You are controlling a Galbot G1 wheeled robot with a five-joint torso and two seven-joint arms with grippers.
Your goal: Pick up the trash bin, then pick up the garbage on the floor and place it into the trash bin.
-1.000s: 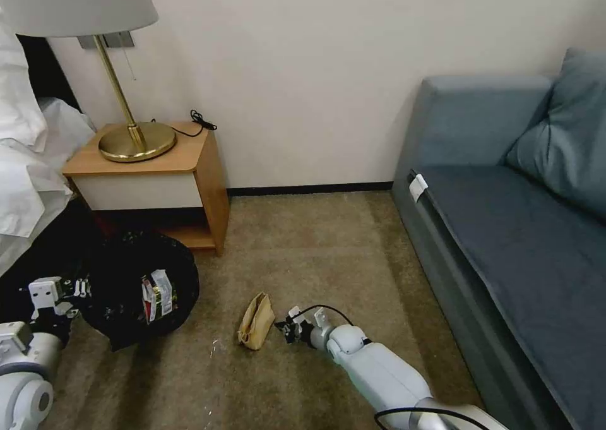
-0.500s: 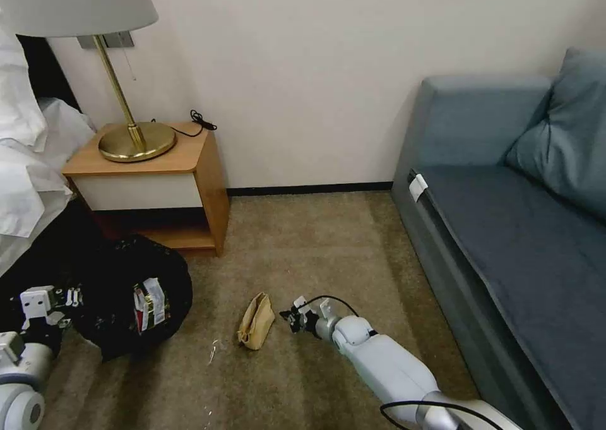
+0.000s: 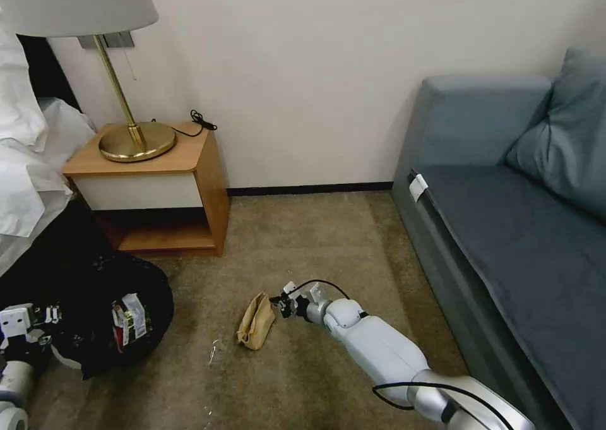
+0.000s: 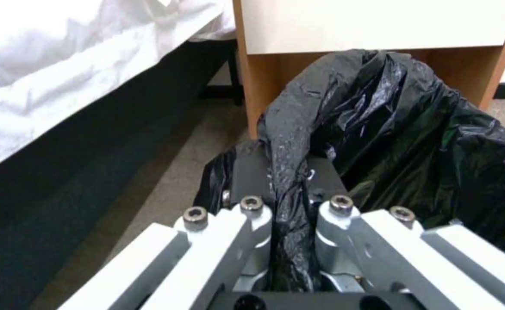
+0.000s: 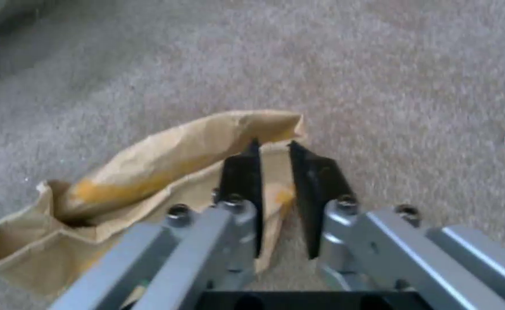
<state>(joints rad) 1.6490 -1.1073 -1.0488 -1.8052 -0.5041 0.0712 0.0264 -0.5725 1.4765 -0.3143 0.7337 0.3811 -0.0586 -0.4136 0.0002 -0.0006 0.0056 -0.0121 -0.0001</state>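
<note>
The trash bin (image 3: 88,291), lined with a crinkly black bag, sits low at the left on the carpet. A red-and-white wrapper (image 3: 129,322) lies inside it. My left gripper (image 3: 28,326) is shut on the bin's bag-covered rim (image 4: 290,142). The garbage on the floor is a crumpled tan paper bag (image 3: 255,321) in the middle of the carpet. My right gripper (image 3: 283,304) is just to the right of that paper bag (image 5: 166,159). In the right wrist view this gripper (image 5: 274,146) is open by a narrow gap, with its fingertips at the bag's edge.
A wooden nightstand (image 3: 189,184) with a brass lamp (image 3: 136,141) stands behind the bin. White bedding (image 3: 25,165) is at the far left and a blue-grey sofa (image 3: 505,240) along the right. Tiny scraps (image 3: 213,351) lie on the carpet (image 3: 303,240).
My left gripper has drawn the bin down and to the left, away from the nightstand. My right gripper has edged left, up to the paper bag, which has not moved.
</note>
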